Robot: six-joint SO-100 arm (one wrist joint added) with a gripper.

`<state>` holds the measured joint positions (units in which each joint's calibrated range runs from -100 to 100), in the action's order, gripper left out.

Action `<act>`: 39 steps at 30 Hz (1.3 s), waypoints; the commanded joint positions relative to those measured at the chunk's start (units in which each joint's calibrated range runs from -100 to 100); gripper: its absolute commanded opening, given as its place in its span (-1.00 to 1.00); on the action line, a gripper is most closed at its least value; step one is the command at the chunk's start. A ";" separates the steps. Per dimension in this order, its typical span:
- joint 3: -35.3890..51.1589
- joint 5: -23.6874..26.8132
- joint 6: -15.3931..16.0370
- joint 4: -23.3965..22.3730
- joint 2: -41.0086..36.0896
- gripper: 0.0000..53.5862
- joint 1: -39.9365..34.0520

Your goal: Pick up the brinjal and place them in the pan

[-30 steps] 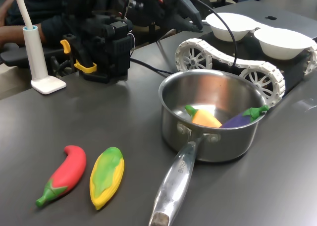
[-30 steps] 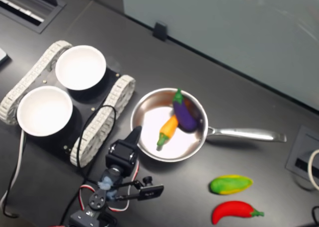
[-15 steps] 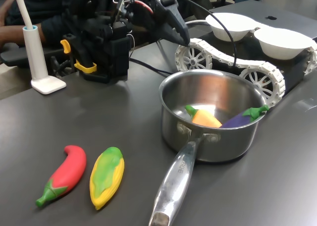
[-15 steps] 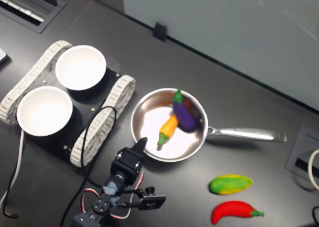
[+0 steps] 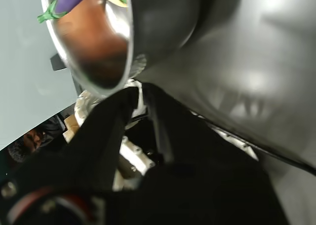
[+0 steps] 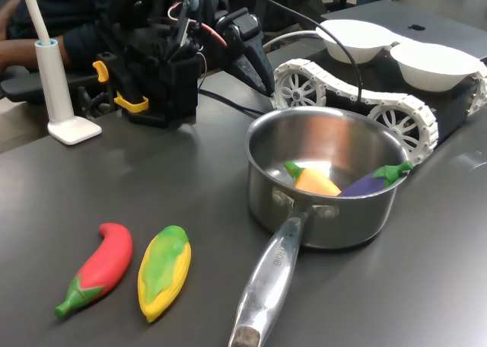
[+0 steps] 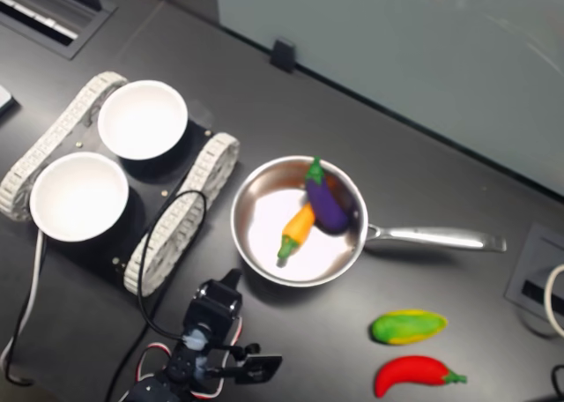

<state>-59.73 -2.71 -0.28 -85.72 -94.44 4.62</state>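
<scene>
Lying inside pan: brinjal [image 7: 327,204] rested in the pan [image 7: 249,210], against the wall nearest the handle in the second exterior view.
Bearing from gripper: gripper [image 7: 231,280] sat outside the rim; brinjal lay toward 1 o'clock of it in the second exterior view.
Long axis: ran roughly 11 to 5 o'clock, green cap at the 11 end.
Fingers: seen drawn close together in the wrist view [image 5: 129,97], gripping nothing.
Appearance: glossy purple, curved, green stem cap; touched an orange toy [image 7: 297,229] alongside.
Judgement: placement looked done; no further reach called for.
Outside pan: red chilli [image 7: 416,375] and corn [image 7: 408,326] well apart from it.
</scene>
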 commanded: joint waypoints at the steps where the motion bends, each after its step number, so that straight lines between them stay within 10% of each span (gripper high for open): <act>1: -2.74 -0.54 1.62 -0.12 -1.00 -1.00 1.92; 39: -14.01 -2.98 1.96 2.95 -1.08 -1.00 2.37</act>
<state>-74.75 -5.40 0.83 -85.13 -94.70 6.38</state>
